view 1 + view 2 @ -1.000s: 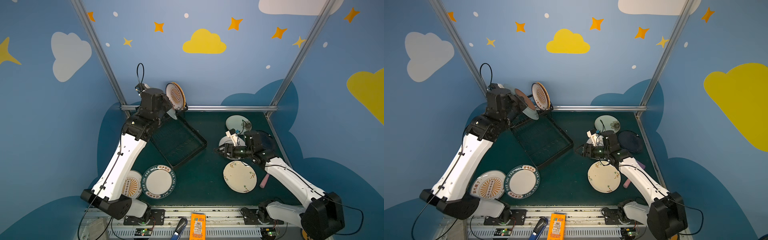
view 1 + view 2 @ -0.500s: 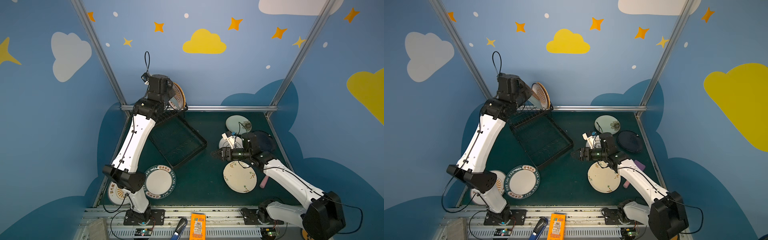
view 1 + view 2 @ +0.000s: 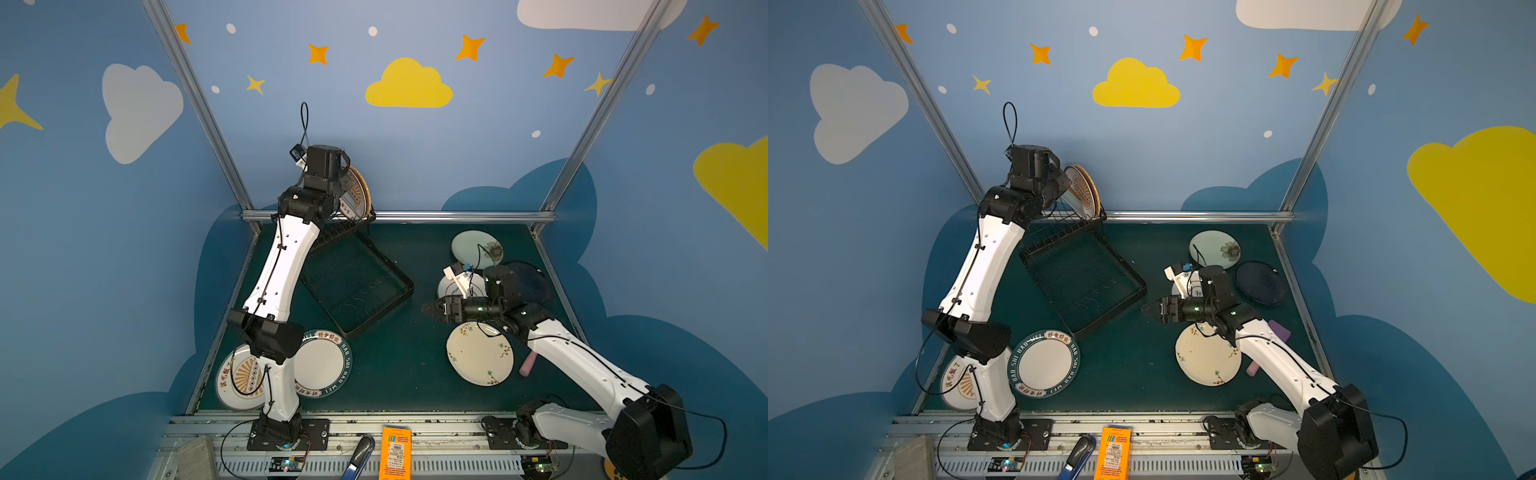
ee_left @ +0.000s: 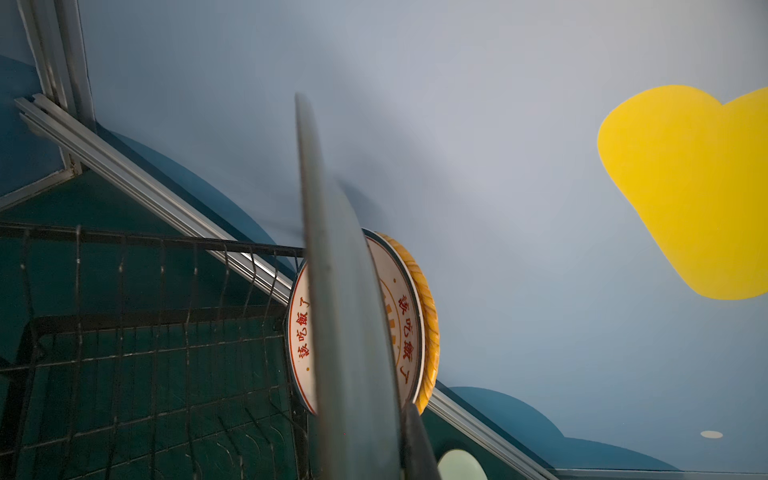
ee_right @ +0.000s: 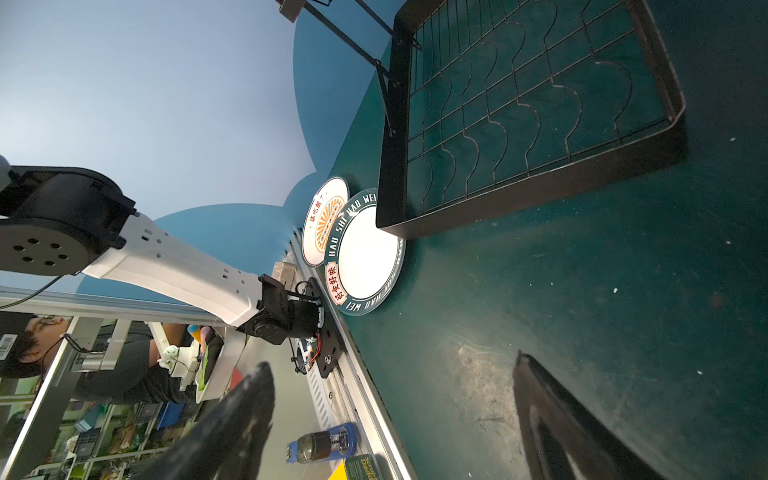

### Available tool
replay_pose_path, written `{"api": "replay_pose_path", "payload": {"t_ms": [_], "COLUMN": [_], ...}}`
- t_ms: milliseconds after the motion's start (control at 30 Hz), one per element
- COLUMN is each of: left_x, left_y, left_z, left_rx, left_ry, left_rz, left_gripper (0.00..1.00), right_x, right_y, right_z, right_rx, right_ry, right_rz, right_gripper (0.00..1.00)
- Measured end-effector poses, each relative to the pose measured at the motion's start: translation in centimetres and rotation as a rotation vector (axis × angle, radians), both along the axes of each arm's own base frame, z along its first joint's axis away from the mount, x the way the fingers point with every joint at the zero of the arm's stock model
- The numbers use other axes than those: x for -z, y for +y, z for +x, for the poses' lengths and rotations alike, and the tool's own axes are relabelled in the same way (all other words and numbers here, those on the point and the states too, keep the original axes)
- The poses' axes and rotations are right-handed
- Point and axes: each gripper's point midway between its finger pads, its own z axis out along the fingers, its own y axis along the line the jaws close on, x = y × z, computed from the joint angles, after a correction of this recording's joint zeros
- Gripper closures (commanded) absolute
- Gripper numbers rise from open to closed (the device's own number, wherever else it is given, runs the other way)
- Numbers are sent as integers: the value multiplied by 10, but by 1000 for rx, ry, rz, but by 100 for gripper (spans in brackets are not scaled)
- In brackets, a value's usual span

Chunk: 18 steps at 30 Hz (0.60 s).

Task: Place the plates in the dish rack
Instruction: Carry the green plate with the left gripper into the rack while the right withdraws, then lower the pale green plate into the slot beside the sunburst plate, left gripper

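In the upper centre-left of both top views, the left gripper (image 4: 368, 457) was clamped on the rim of a grey-green plate (image 4: 345, 332). It held the plate on edge above the raised end of the black wire dish rack (image 3: 405, 284). The plate's face was parallel to a red-lettered white plate (image 4: 411, 332) and an orange woven-look plate (image 4: 430, 324) standing upright there. The rack's long axis ran diagonally from upper left to lower right. At centre right the right gripper (image 3: 1147, 311) hovered with jaws spread wide and empty, pointing left toward the rack's tray. A cream floral plate (image 3: 478, 357), pale green plate (image 3: 471, 247) and dark navy plate (image 3: 534, 282) lay flat on the green mat (image 3: 399, 374).
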Motion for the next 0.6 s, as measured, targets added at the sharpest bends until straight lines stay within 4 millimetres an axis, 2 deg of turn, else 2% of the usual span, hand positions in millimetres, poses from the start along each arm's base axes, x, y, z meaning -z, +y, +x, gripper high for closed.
{"api": "replay_pose_path", "payload": {"t_ms": [600], "left_x": [25], "left_y": [-2], "left_z": [14], "left_rx": [6], "left_ry": [61], "left_rz": [37], "left_gripper": [96], "right_x": [5], "right_y": [1], "right_z": [1], "right_rx": [-5], "right_ry": [13], "right_rz": [-7], "right_gripper": [12]}}
